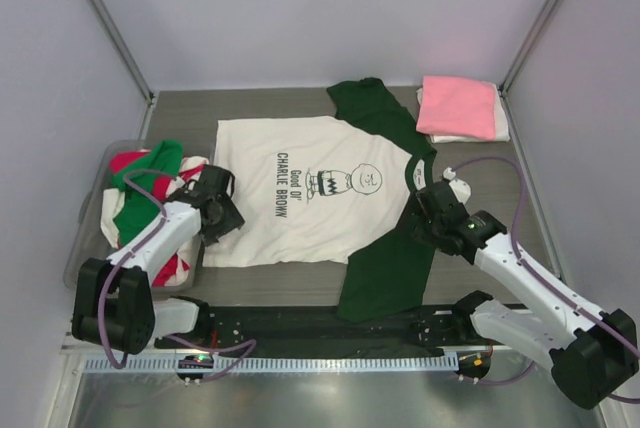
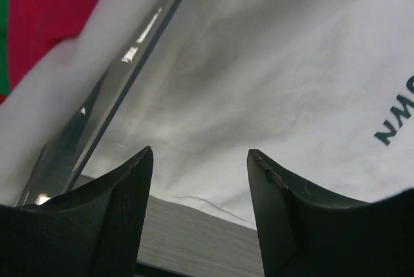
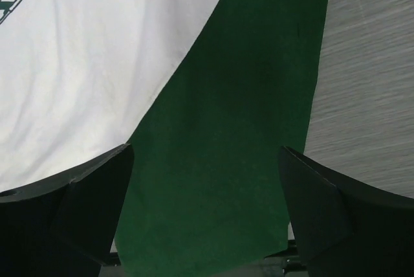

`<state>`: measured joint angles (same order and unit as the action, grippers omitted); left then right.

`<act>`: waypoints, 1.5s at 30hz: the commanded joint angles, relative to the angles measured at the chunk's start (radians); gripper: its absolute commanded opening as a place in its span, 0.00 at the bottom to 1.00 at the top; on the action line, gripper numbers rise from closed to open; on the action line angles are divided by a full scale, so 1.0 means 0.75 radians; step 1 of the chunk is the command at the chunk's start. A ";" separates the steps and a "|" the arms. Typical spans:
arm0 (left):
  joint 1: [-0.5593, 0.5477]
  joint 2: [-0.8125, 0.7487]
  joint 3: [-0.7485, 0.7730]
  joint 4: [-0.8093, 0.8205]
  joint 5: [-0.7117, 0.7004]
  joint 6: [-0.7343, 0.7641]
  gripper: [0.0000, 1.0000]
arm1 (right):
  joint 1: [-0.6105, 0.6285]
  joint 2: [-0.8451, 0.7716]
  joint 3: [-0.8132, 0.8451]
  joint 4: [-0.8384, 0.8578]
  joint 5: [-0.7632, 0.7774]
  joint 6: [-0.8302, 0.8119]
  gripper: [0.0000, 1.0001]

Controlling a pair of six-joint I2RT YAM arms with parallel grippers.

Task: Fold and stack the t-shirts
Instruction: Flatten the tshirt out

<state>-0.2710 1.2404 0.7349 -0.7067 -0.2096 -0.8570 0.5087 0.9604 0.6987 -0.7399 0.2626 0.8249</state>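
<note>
Cream shirt [image 1: 310,193] lies flat, mid-table [image 1: 250,103]. Left gripper [image 2: 200,155] hangs part open over its hem, right gripper [image 3: 207,153] wide open over a green sleeve [image 3: 226,115]. Best to pinch both edges low, together.

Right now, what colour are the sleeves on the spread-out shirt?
Dark green; a sleeve shows best in the right wrist view.
</note>
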 commanded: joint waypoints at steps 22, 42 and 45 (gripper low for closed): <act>-0.217 -0.175 0.024 -0.203 -0.183 -0.314 0.51 | -0.060 0.114 0.054 0.111 0.077 0.064 1.00; -0.219 -0.402 0.014 -0.309 -0.207 -0.220 0.53 | -0.453 0.703 0.169 0.352 -0.035 -0.237 0.68; -0.217 -0.406 0.006 -0.299 -0.213 -0.209 0.53 | -0.459 0.771 0.173 0.387 -0.033 -0.237 0.50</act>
<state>-0.4316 0.9428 0.7422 -0.9432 -0.3481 -1.0309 0.1726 1.5063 0.8078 -0.5106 0.2382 0.6701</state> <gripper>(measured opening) 0.528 0.526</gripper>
